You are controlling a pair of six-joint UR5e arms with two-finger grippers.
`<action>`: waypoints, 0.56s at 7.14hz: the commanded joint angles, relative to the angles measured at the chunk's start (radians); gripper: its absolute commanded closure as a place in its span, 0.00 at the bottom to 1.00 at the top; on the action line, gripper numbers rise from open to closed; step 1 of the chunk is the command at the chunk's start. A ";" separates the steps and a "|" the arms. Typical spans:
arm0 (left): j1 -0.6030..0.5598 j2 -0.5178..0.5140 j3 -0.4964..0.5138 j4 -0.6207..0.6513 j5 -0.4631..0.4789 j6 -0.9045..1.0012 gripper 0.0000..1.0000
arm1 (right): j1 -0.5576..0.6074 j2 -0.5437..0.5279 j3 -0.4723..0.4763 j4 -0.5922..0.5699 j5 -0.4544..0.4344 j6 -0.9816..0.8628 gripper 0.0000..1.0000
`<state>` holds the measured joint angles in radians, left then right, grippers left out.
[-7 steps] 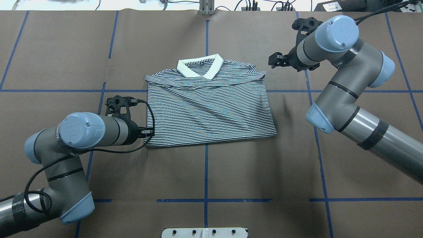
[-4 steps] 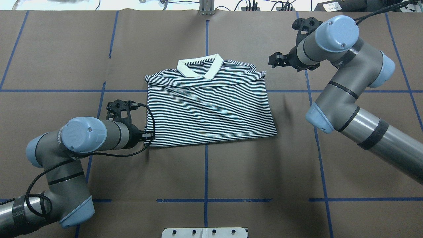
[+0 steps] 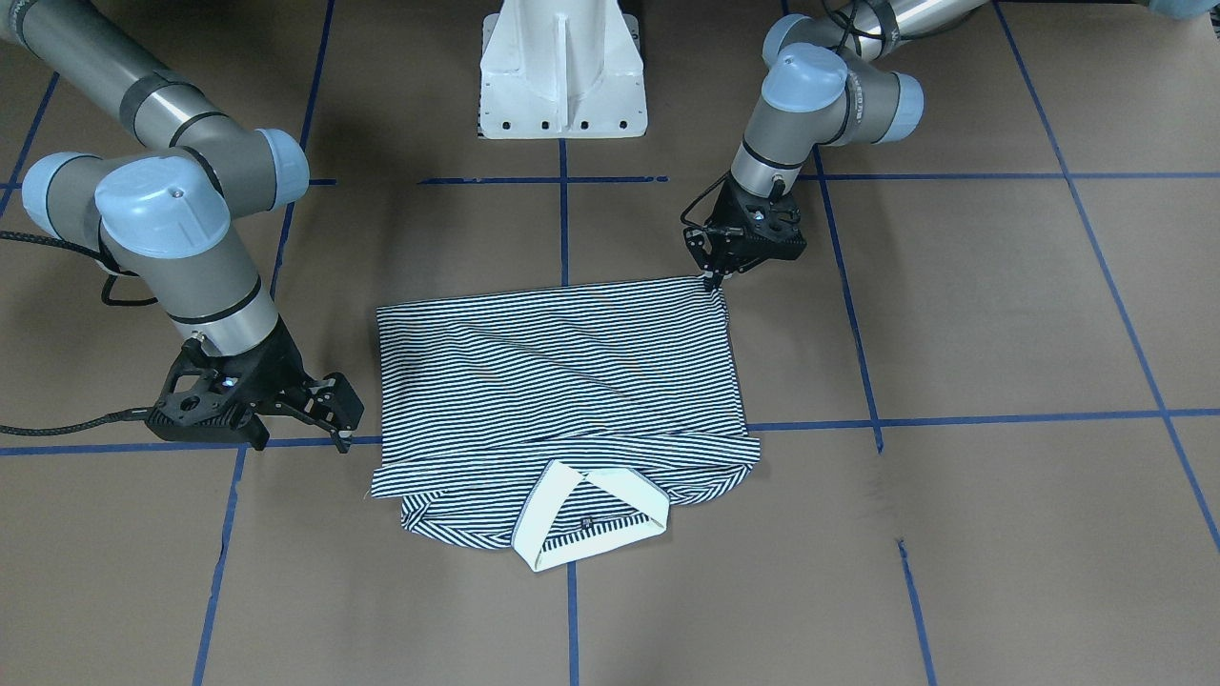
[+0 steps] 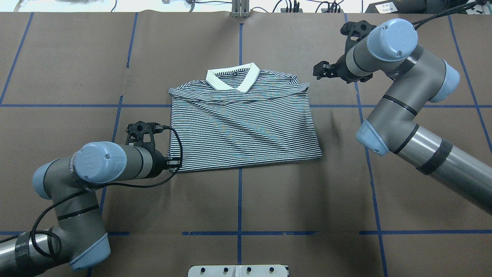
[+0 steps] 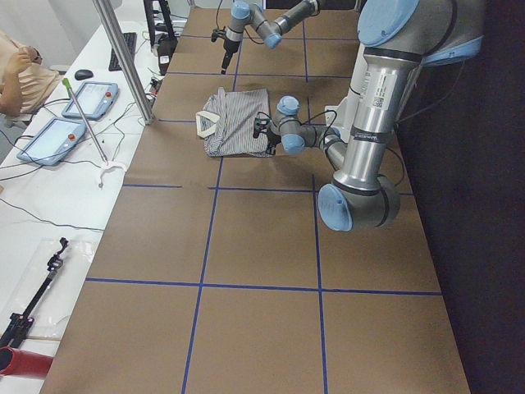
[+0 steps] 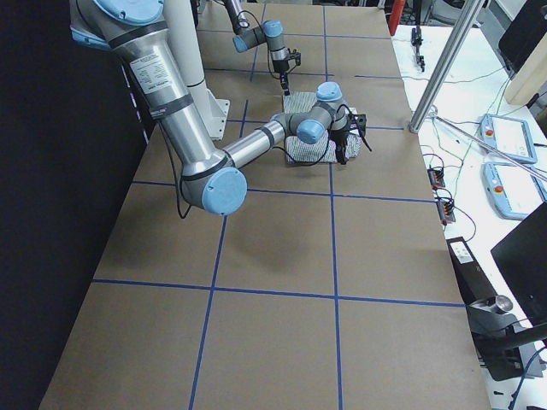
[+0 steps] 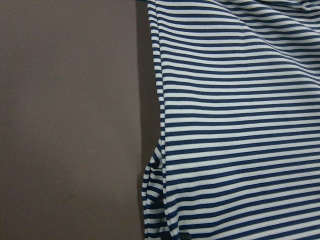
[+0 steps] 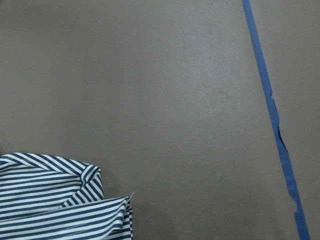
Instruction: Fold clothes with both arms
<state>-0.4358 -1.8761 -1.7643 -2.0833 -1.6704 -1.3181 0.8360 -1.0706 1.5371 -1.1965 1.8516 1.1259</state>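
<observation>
The navy-and-white striped polo shirt [image 4: 242, 127] lies folded into a rectangle at the table's middle, with its cream collar [image 4: 232, 79] on the far side. It also shows in the front view [image 3: 562, 381]. My left gripper [image 4: 175, 162] is low at the shirt's near left corner; in the front view [image 3: 710, 278] its fingers look drawn together and touch that corner. I cannot tell whether fabric is pinched. The left wrist view shows only the shirt's edge [image 7: 240, 125]. My right gripper [image 4: 317, 71] is open and empty, just right of the collar-side corner [image 8: 55, 200].
Brown paper with blue tape lines [image 4: 239, 200] covers the table. The white pedestal base [image 3: 562, 67] stands at the robot's side. A metal post [image 5: 123, 57] and a desk with tablets [image 5: 57, 135] run along the far edge, where a person sits.
My left gripper has moved along the shirt's left edge toward its near corner. The shirt and the right arm have hardly moved.
</observation>
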 commanded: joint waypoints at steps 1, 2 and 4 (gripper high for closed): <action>-0.020 0.014 -0.003 0.002 0.003 0.052 1.00 | -0.001 0.000 -0.002 0.000 0.000 0.000 0.00; -0.094 0.012 0.015 0.002 0.003 0.154 1.00 | -0.002 0.000 -0.002 0.000 -0.002 -0.001 0.00; -0.257 -0.024 0.131 -0.007 0.000 0.342 1.00 | -0.002 0.001 -0.005 0.000 -0.002 0.003 0.00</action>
<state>-0.5975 -1.8766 -1.6993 -2.0839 -1.6689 -1.0810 0.8346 -1.0698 1.5336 -1.1965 1.8502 1.1263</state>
